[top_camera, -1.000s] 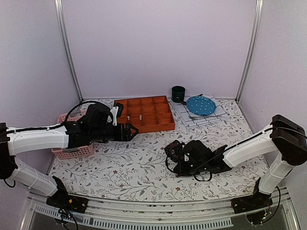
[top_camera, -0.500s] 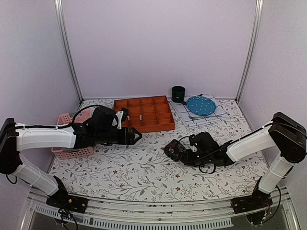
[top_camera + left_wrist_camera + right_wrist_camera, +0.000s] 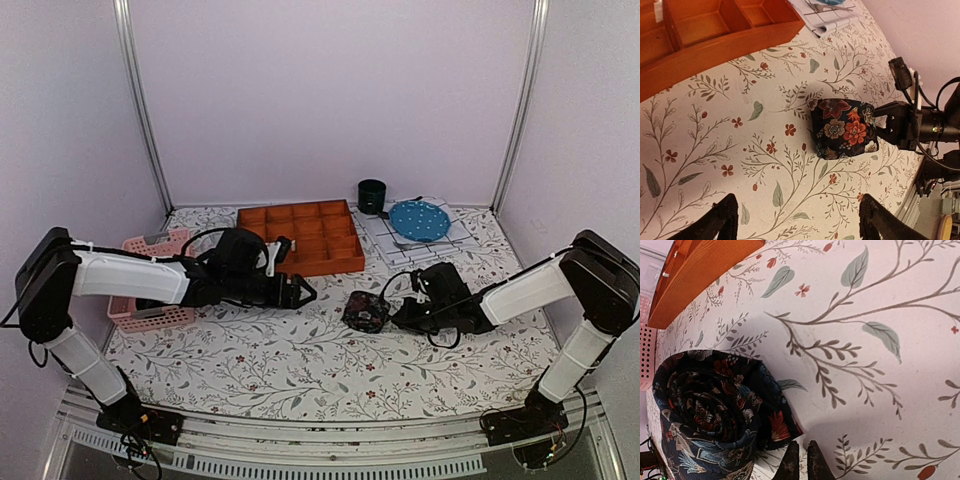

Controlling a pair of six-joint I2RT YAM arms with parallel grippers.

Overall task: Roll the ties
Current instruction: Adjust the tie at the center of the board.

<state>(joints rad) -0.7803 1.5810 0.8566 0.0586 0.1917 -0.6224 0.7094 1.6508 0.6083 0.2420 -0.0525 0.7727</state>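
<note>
We see the tie [image 3: 366,312] rolled into a tight bundle on the floral table [image 3: 250,370], just in front of the orange tray [image 3: 300,240] and between the two arms.

The left gripper [image 3: 797,220] reaches in low from the left with its fingers spread wide, grasping nothing. From its wrist camera the roll lies ahead of the fingertips, off towards the right-hand one but apart from both, with bare cloth in between.

The right gripper [image 3: 801,460] comes in from the other side, its fingers pressed together. From its own wrist view the spiral end of the roll faces us, up and to the left of the fingertips, and a loose flap of fabric reaches right to them. The tips are touching or just beside that edge. We cannot tell whether any fabric is pinched between them.
</note>
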